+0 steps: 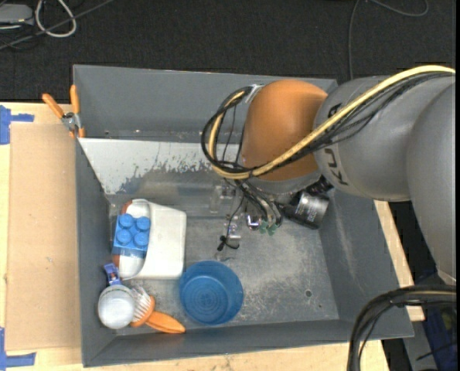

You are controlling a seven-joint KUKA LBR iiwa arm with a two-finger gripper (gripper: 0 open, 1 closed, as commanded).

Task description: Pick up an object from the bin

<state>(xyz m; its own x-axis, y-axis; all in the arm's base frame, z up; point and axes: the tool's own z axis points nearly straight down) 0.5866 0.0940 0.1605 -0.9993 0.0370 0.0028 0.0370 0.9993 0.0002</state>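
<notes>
**STATUS: END EFFECTOR OVER BIN CENTRE**

1. Position. My end effector [231, 236] hangs low over the bare floor in the middle of the grey bin [322, 273], below the orange cover [280, 130] on my wrist. My arm enters from the right.

2. State. I cannot tell whether the end effector is apart or together; its tip is small and dark against the floor. Nothing shows clamped in it.

3. Nearest things. A blue bowl [210, 292], round and open side up, stands just near-left of the end effector, apart from it. A white box [166, 246] lies to the left, near the end effector but not touching it.

4. Other things. A blue studded block [132, 234] rests on the left part of the white box. A white brush [124, 308] with an orange handle lies in the near left corner, beside the blue bowl. The dark cylinder [307, 207] to the right is a camera fixed on my wrist.
</notes>
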